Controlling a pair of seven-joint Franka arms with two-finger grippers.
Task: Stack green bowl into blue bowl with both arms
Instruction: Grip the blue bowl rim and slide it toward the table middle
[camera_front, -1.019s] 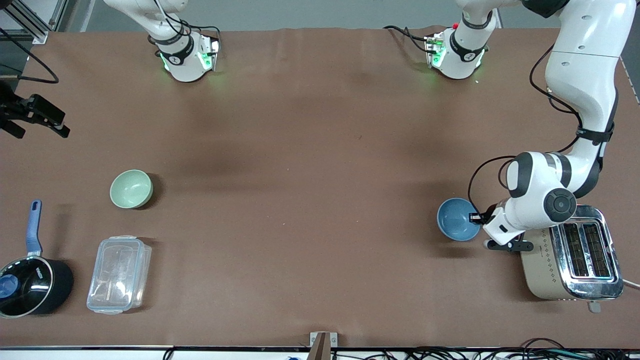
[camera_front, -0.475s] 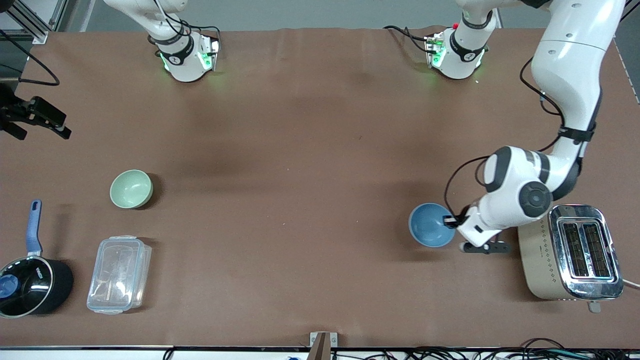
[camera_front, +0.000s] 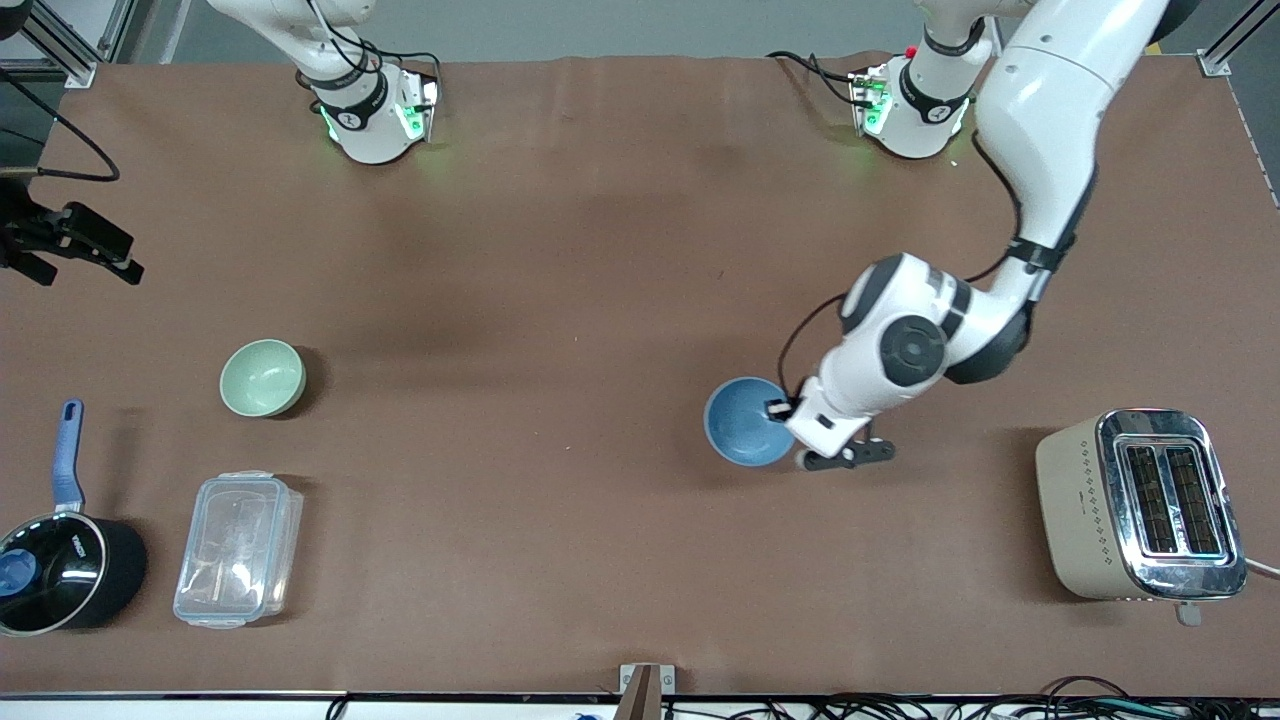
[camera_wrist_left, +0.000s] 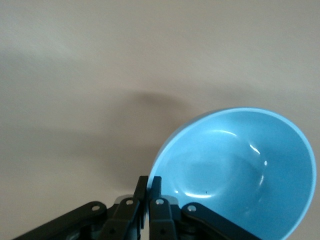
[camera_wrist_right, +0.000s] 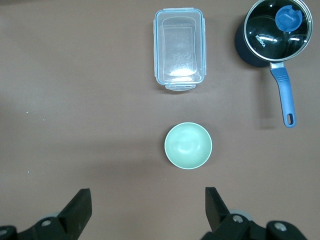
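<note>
Blue bowl (camera_front: 745, 420) is up off the table, pinched by its rim in the left gripper (camera_front: 782, 412), hanging over the middle stretch nearer the left arm's end. Rim grip makes sense, keeps the inside free for stacking. Green bowl (camera_front: 262, 377) sits on the table toward the right arm's end, just farther from the camera than the plastic box (camera_front: 238, 548). Right gripper (camera_wrist_right: 145, 210) hovers high above it, fingers spread wide, probably lined up to grab it.
</note>
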